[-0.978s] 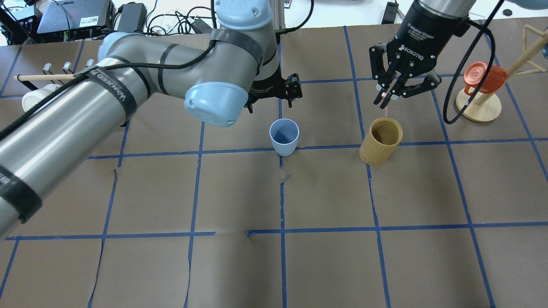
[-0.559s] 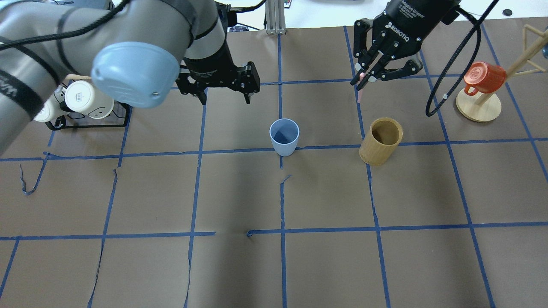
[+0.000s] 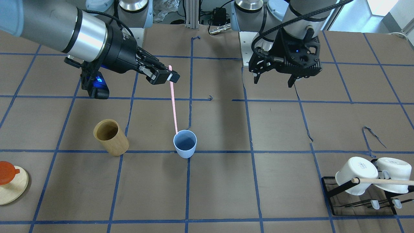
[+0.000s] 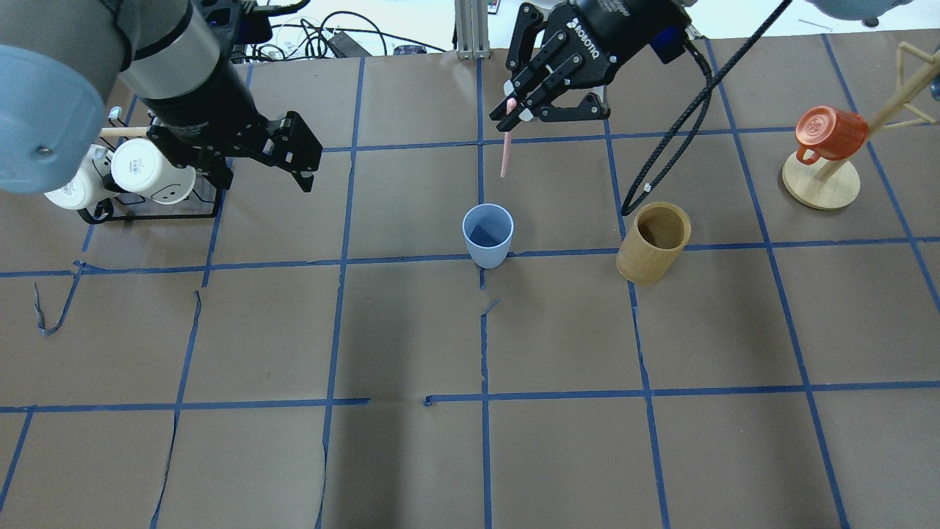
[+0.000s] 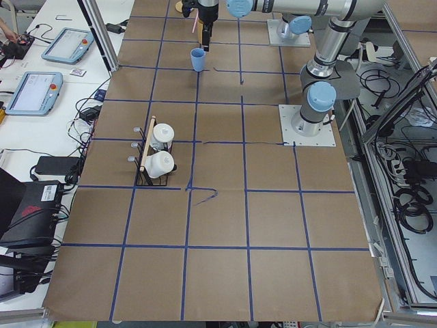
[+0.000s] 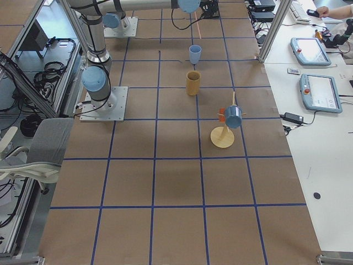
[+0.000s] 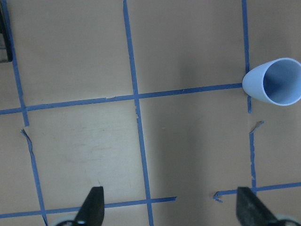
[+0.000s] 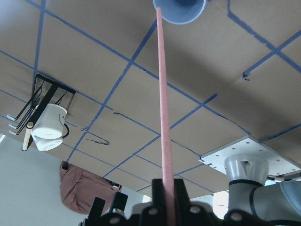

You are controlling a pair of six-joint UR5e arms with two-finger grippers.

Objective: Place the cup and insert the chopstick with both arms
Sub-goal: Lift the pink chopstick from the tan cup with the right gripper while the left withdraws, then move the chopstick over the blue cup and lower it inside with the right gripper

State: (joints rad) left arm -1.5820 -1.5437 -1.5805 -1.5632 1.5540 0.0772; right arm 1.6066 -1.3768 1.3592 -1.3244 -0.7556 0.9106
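The light-blue cup (image 4: 487, 235) stands upright and empty at the table's middle; it also shows in the front view (image 3: 185, 144) and the left wrist view (image 7: 277, 82). My right gripper (image 4: 512, 112) is shut on the top end of the pink chopstick (image 4: 504, 154), high above the table on the robot's side of the cup. The chopstick (image 3: 173, 100) hangs down with its lower tip in the air, short of the cup's rim (image 8: 178, 9); it is not inside. My left gripper (image 4: 266, 176) is open and empty, well left of the cup, beside the mug rack.
A tan wooden holder (image 4: 653, 242) stands right of the cup. A black rack with two white mugs and a wooden rod (image 4: 139, 173) is at the back left. A wooden mug tree with a red mug (image 4: 822, 158) is at the back right.
My right gripper carried the chopstick left, from above the wooden holder to behind the cup. My left arm drew back to the left, away from the cup, its gripper still open.
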